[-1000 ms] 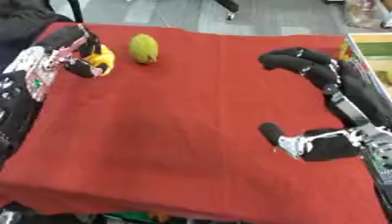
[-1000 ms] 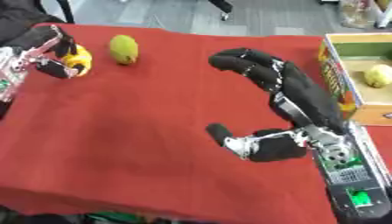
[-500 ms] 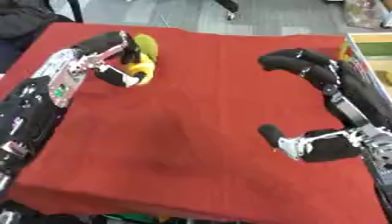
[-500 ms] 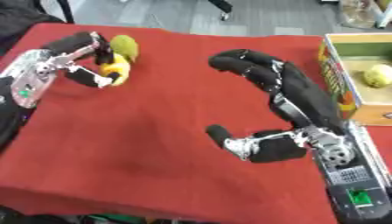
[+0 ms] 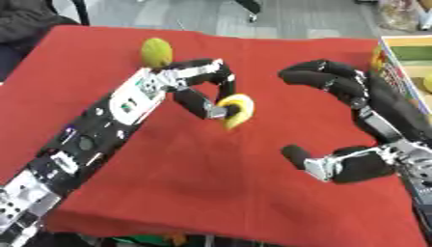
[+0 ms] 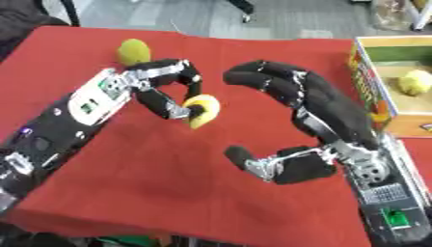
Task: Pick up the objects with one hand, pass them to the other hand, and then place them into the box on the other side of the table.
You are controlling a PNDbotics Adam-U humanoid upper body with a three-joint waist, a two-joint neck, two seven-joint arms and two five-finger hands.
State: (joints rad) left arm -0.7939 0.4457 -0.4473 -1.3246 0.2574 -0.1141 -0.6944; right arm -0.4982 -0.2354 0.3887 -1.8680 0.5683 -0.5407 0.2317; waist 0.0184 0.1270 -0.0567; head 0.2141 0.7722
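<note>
Surface: counter (image 5: pixel 194 188) draped in red cloth, running askew across the frame.
Left arm: enters from the lower left and reaches diagonally toward the centre.
Left hand: left hand (image 5: pixel 201 84) sits centre-left, fingers and thumb curled round a yellow fruit (image 5: pixel 237 109), pinching it at the fingertips.
Held fruit: rounded, yellow, seemingly lifted clear of the cloth; it is at the centre of the frame, between the two hands and apart from the right one.
Right hand: right hand (image 6: pixel 300 126) fills the centre-right, palm turned toward the left hand. Fingers arch over at the top, thumb juts out below; spread and cupped, holding nothing.
Second fruit: yellow-green fruit (image 5: pixel 156 51), oval, lies on the cloth in the upper left, just beyond the left hand's knuckles. Whether the two touch cannot be told.
Box: box (image 6: pixel 369 84) at the right edge of the frame, yellow walls with printed sides, tan floor inside.
Box contents: one yellow-green fruit in the box (image 6: pixel 414 82) rests on the floor, toward the right side.
Far edge: grey floor beyond the counter along the top of the frame.
</note>
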